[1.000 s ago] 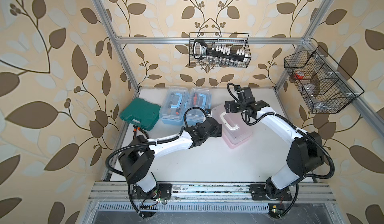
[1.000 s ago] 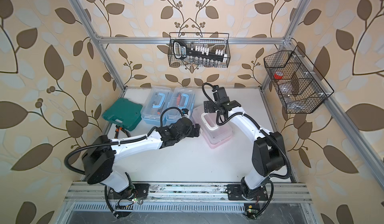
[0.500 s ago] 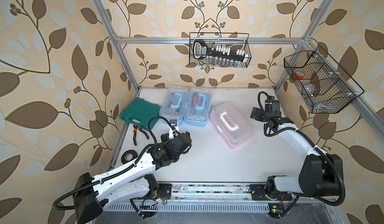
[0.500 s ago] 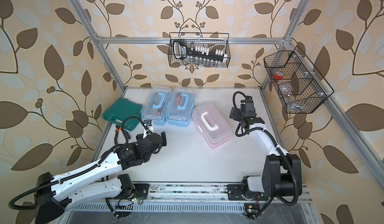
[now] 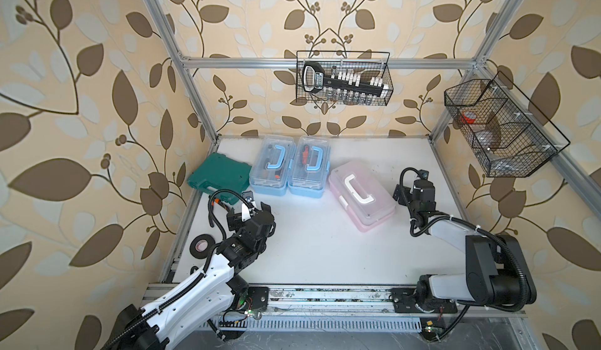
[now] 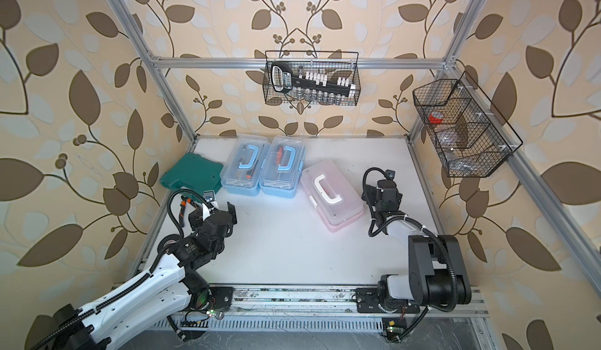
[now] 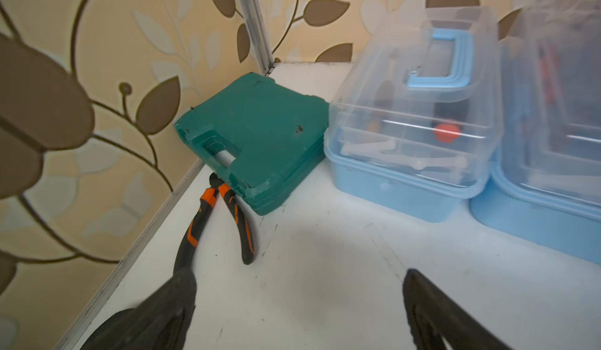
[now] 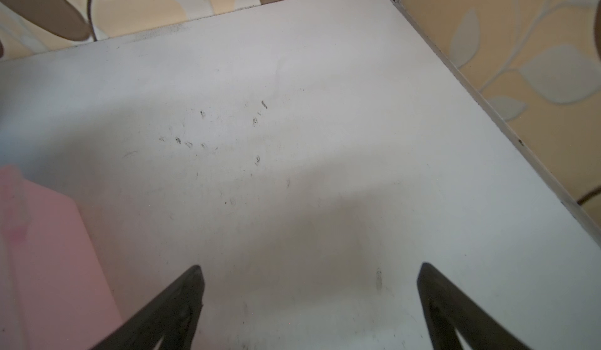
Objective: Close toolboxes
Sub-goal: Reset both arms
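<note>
Two light blue toolboxes [image 5: 271, 166] [image 5: 309, 166] stand side by side at the back of the table, clear lids down, blue handles flat. To their right lies the pink toolbox [image 5: 361, 195], turned at an angle, lid down, white handle on top. My left gripper [image 5: 249, 209] hovers open in front of the left blue toolbox [image 7: 409, 143], nothing between its fingers [image 7: 185, 286]. My right gripper [image 5: 414, 187] stands open just right of the pink toolbox [image 8: 39, 234], over bare table, with empty space between its fingers [image 8: 192, 283].
A dark green case [image 5: 221, 176] lies left of the blue boxes, with orange-black pliers [image 7: 211, 224] against its front edge. A black tape roll [image 5: 200, 244] sits by the left frame rail. Wire baskets hang on the back wall [image 5: 343, 81] and the right wall [image 5: 497, 127].
Both grippers have drawn away from the pink toolbox, the left toward the front left, the right toward the right side. The pink lid now lies flat and uncovered.
</note>
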